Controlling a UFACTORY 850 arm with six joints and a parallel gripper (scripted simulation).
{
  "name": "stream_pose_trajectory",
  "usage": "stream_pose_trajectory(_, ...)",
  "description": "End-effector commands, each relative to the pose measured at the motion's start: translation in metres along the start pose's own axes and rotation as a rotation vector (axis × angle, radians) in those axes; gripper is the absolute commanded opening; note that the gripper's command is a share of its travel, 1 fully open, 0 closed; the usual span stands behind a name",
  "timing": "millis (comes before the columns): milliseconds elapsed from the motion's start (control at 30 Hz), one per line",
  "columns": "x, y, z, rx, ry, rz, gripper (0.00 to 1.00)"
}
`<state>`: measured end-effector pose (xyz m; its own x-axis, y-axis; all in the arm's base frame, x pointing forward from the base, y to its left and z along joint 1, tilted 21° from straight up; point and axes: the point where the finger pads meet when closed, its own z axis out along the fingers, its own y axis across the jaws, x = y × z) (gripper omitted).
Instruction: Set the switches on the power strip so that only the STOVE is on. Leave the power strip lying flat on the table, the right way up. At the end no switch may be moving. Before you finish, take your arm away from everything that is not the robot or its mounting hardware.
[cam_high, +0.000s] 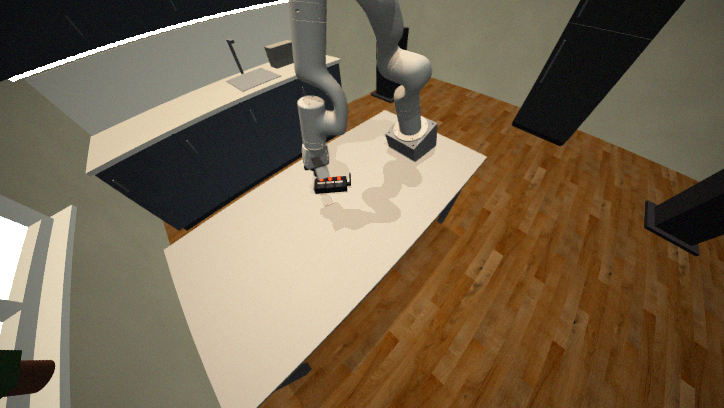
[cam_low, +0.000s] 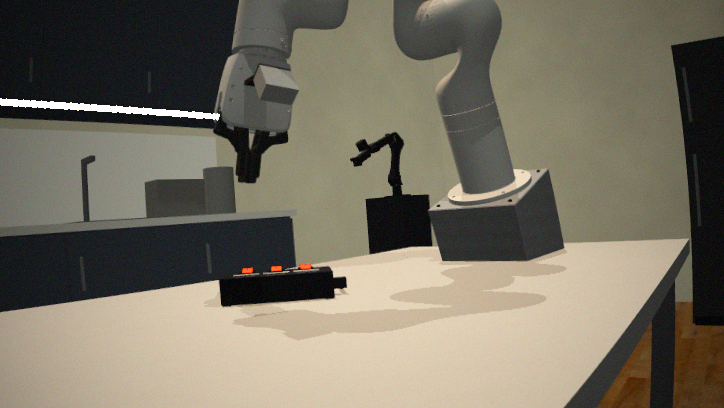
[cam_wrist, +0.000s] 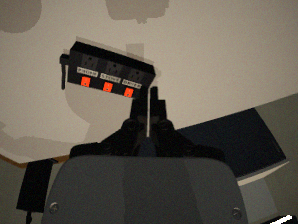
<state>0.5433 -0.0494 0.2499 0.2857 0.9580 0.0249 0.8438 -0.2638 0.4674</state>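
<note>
Clenched gripper (cam_low: 248, 174) above power strip (cam_low: 276, 285), grasping nothing.
Nearest, cream table (cam_low: 354, 354) carrying the strip flat, right way up, three orange switches (cam_wrist: 105, 86) showing; above it, fingertips pressed together, well clear; farther back, grey arm base (cam_low: 537, 238).

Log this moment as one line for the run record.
claw: shut, holds nothing | position: above power strip, no contact | strip: flat on table, right way up | three orange switches: untouched
</note>
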Motion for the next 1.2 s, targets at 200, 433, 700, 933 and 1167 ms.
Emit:
stream_pose_trajectory(200, -0.029, -0.005, 0.019, -0.005, 0.025, 0.048, 0.00)
stream_pose_trajectory(433, -0.029, -0.005, 0.019, -0.005, 0.025, 0.048, 0.00)
stream_pose_trajectory(700, -0.054, -0.016, 0.033, 0.008, 0.056, 0.096, 0.00)
stream_pose_trajectory(933, -0.054, -0.016, 0.033, 0.008, 0.056, 0.096, 0.00)
stream_pose_trajectory(1167, -0.054, -0.016, 0.033, 0.008, 0.056, 0.096, 0.00)
